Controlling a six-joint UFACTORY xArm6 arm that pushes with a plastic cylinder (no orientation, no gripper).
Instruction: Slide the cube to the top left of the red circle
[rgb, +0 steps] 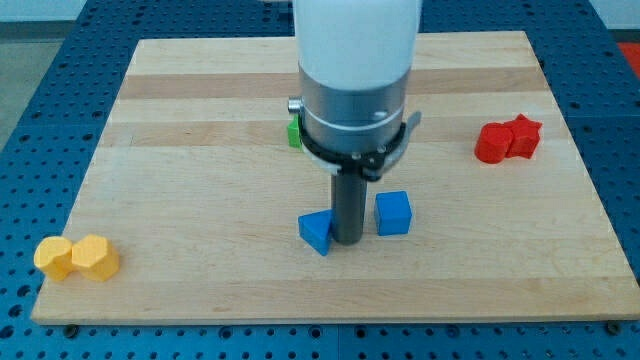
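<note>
Blue cube sits near the middle of the wooden board, a little toward the near edge, and it rests just right of the dark rod. Now the big picture: the board fills most of the view, pale wood in long strips, lying on a blue perforated table that shows around every side. Above the board's centre hangs the arm, a wide white cylinder with a grey metal collar under it, and from that collar the rod drops straight down. My tip is planted on the board in the narrow space between two blue blocks: the cube on its right, and a blue wedge-like block on its left. The wedge looks to be touching the rod or nearly so; the cube stands just beside it, and whether there is contact I cannot tell. No jaws on this rig, only the bare rod, and it has hold of nothing.

Over on the right side, well apart from the cube, the red circle sits pressed against a red star-shaped block on its right. Near the left corner, at the near edge, two yellow blocks are side by side and touching: a yellow round block and a yellow hexagon block. Smallest showing: a green block, mostly hidden behind the collar, shape not readable.
</note>
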